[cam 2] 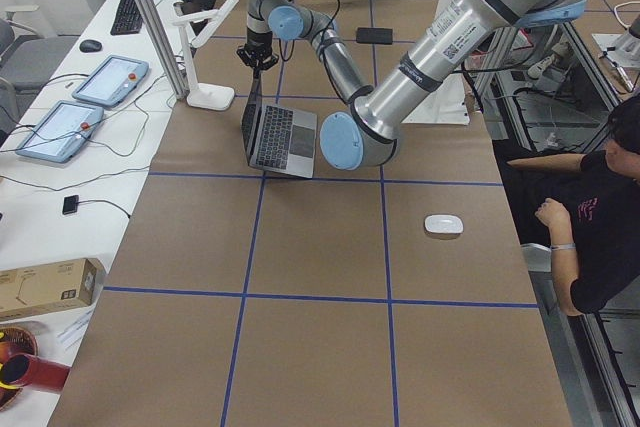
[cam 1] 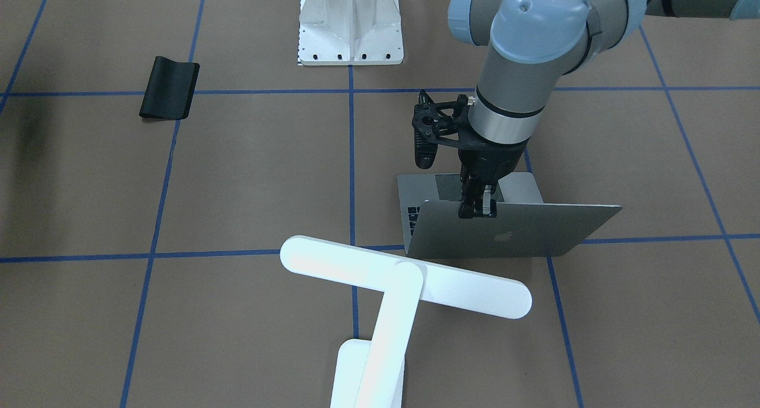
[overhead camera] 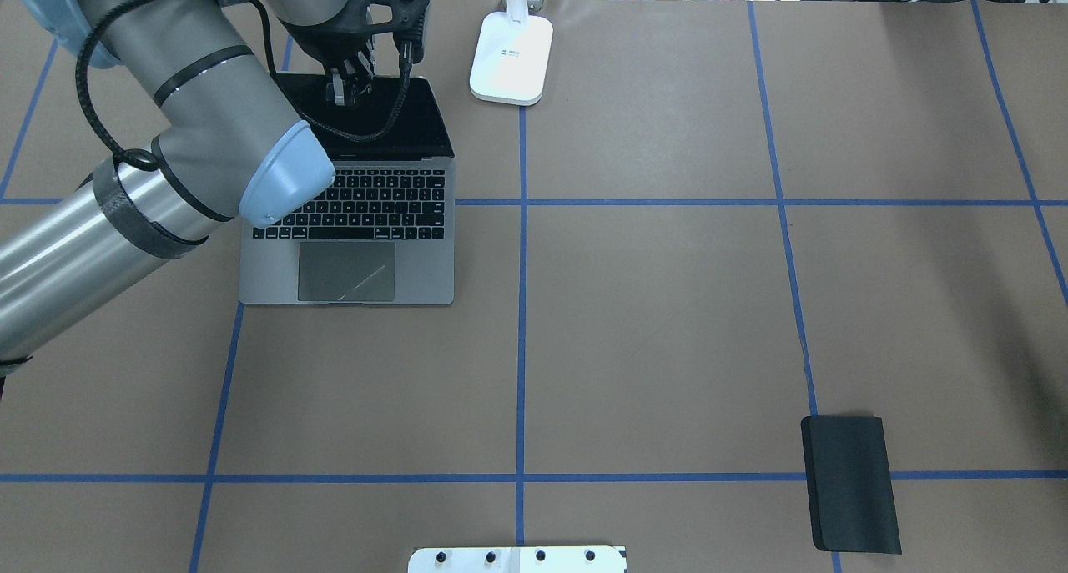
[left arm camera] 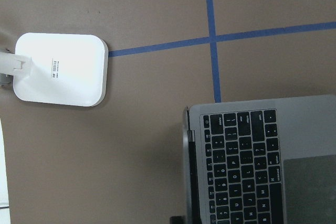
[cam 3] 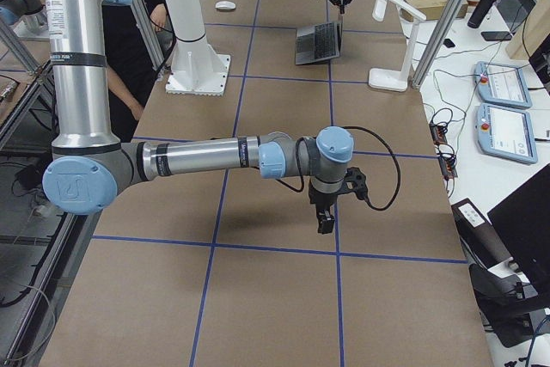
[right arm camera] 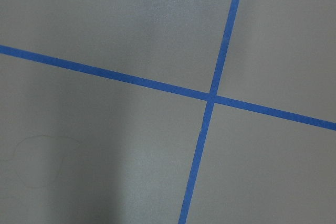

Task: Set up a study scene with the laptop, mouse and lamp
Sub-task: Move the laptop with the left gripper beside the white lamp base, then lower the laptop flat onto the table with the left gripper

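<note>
**Mia:** What is the left gripper (cam 1: 477, 209) doing?

**Ben:** Its 2 fingers are pinched tight on the top edge of the laptop (cam 1: 516, 233) lid. The only gap between them is the thin lid.

**Mia:** Is the laptop open?

**Ben:** Yes. The lid stands up, and the keys and trackpad face the robot. The laptop sits on the brown table (overhead camera: 667, 323), in the left half and on the far side from the robot.

**Mia:** Where is the lamp (cam 1: 404, 277)?

**Ben:** It stands just to the right of the laptop, at the far edge. Its flat base is near the laptop but does not touch it. Its long head sits high up on a slanted arm.

**Mia:** And the mouse (cam 2: 443, 224)?

**Ben:** It lies flat at the near edge, by the robot. It is farther left than the laptop and well apart from it.

**Mia:** What about the right gripper (cam 3: 326, 217)?

**Ben:** It hangs over the right end of the table and points down. It is above a spot where 2 blue tape lines (right arm camera: 210, 98) cross. I cannot tell if its fingers are apart or together.

**Mia:** What else is there?

**Ben:** A black mouse pad (overhead camera: 851, 483) lies on the right, near the robot. A white pedestal (cam 1: 350, 25) stands at the middle of the near edge.
</note>
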Controlling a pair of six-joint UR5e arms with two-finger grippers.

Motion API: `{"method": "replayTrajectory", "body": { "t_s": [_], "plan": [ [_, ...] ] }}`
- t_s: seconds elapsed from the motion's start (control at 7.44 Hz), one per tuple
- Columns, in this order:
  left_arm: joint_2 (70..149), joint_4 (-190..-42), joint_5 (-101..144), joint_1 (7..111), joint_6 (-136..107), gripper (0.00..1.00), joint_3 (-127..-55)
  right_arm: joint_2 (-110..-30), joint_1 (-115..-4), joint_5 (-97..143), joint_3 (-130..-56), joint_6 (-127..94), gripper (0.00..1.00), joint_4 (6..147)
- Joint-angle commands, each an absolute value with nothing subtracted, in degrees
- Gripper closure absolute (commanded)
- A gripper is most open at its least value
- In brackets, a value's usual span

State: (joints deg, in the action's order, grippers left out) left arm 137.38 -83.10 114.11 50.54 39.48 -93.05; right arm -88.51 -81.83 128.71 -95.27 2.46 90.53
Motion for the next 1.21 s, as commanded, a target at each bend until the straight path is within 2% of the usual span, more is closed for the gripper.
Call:
{"method": "replayTrajectory", "body": {
  "t_s": [0.0, 1.07],
  "plan": [
    [137.4, -83.1, 114.1, 50.5, 39.5, 1.0, -92.8, -88.4, -81.8, 128.8, -95.0, 2.5, 0.0, 90.4],
    [136.0, -87.3, 114.1, 49.6, 35.0, 1.0, -92.0, -88.4, -81.8, 128.8, -95.1, 2.5, 0.0, 90.4]
  ]
}}
